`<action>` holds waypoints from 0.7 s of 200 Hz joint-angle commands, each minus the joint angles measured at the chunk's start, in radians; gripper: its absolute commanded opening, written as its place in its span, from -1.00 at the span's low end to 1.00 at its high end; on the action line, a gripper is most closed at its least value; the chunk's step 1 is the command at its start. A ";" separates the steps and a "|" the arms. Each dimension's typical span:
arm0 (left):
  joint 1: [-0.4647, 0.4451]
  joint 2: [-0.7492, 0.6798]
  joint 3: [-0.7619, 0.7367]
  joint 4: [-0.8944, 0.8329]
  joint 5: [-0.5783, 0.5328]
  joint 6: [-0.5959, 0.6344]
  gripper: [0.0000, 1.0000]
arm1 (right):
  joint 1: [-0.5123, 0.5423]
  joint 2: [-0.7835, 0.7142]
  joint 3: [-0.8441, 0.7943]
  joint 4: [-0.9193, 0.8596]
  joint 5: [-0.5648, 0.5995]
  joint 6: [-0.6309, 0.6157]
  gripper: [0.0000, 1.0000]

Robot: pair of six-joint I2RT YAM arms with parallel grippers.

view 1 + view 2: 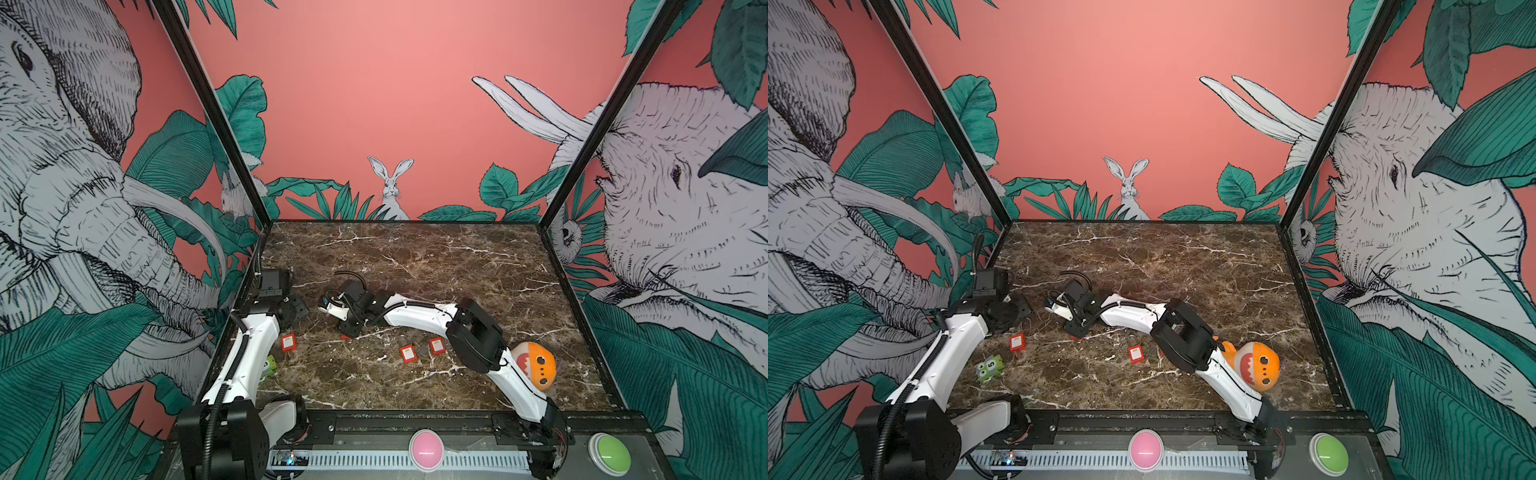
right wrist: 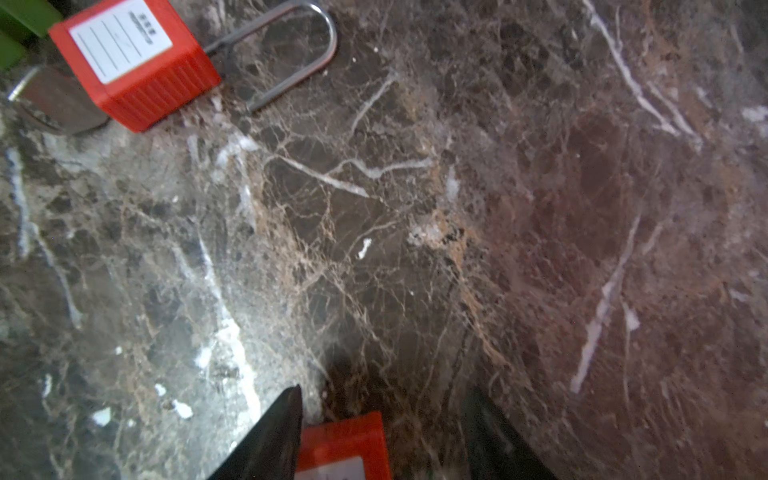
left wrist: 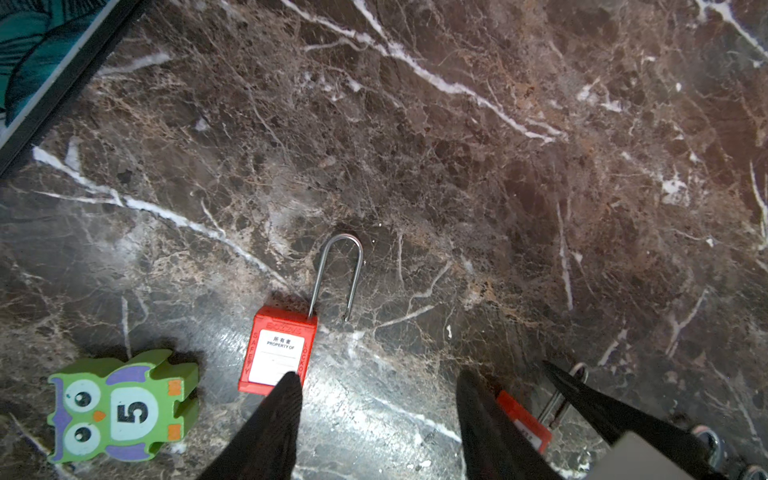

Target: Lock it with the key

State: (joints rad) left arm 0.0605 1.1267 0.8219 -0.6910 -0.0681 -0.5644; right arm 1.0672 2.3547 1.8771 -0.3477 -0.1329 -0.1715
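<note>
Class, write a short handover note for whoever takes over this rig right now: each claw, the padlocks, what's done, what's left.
The left claw is open and empty, hovering near the first padlock, which lies on the table with its shackle open.
The right claw is open; the second padlock lies between its fingers, ungripped.
The third padlock and fourth padlock lie beside the right arm.
Done: nothing visibly locked.
Left: I see no key for certain; find it, close a shackle, lock it.
</note>
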 commanded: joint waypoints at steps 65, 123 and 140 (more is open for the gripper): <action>0.010 -0.011 -0.017 -0.009 0.002 -0.002 0.23 | 0.014 -0.146 -0.184 0.015 0.089 -0.141 0.20; 0.010 0.011 -0.022 0.020 0.036 -0.009 0.22 | 0.012 -0.298 -0.340 0.030 0.130 -0.171 0.31; 0.011 0.015 -0.018 0.034 0.058 -0.008 0.22 | 0.005 -0.311 -0.354 0.026 0.113 -0.136 0.43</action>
State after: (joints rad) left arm 0.0647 1.1378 0.8127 -0.6777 -0.0402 -0.5610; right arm 1.0740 2.0926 1.5394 -0.3279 -0.0284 -0.3260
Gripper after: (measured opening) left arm 0.610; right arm 0.674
